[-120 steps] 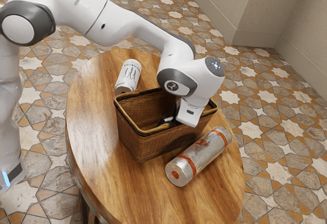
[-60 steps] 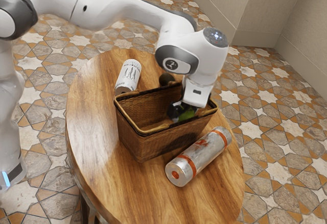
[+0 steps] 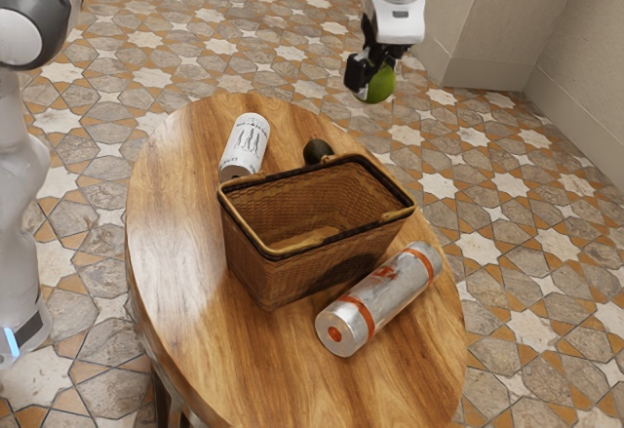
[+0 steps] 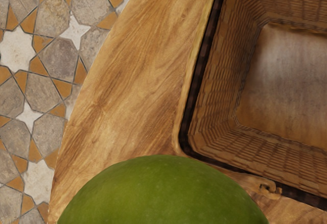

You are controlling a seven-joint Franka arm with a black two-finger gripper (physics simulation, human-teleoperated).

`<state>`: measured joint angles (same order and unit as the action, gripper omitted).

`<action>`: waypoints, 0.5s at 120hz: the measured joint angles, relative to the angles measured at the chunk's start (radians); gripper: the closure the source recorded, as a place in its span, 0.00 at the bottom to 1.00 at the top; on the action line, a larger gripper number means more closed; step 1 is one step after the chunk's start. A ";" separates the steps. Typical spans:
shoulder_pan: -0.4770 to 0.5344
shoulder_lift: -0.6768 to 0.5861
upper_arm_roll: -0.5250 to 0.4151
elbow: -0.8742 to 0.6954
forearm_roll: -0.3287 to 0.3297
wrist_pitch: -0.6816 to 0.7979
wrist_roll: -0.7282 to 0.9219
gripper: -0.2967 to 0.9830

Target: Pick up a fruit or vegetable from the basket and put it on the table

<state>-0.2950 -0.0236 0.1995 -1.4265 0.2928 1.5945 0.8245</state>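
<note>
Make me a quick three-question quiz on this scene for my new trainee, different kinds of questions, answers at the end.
1. True or false: the end effector is holding the green fruit.
2. Which has orange bands: (a) white can, (b) silver cylinder, (c) green fruit?
3. Fill in "inside" or "outside": the dark round object is ____ the basket.

Key: 1 true; 2 b; 3 outside.
</note>
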 joint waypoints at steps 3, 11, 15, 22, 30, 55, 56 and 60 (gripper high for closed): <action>0.017 0.002 0.015 0.001 0.001 0.001 0.000 0.39; 0.082 0.018 0.038 -0.002 0.002 0.006 -0.001 0.38; 0.117 0.024 0.045 -0.005 0.003 0.008 -0.002 0.39; 0.170 0.034 0.065 -0.015 0.003 0.015 -0.003 0.38; 0.220 0.040 0.094 -0.072 -0.001 0.045 -0.005 0.38; 0.307 0.078 0.110 -0.199 -0.007 0.164 -0.008 0.39; 0.300 0.082 0.109 -0.200 -0.007 0.168 -0.008 0.39; 0.261 0.094 0.108 -0.200 -0.007 0.179 -0.009 0.39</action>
<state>-0.0335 0.0701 0.3078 -1.6261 0.2857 1.7734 0.8159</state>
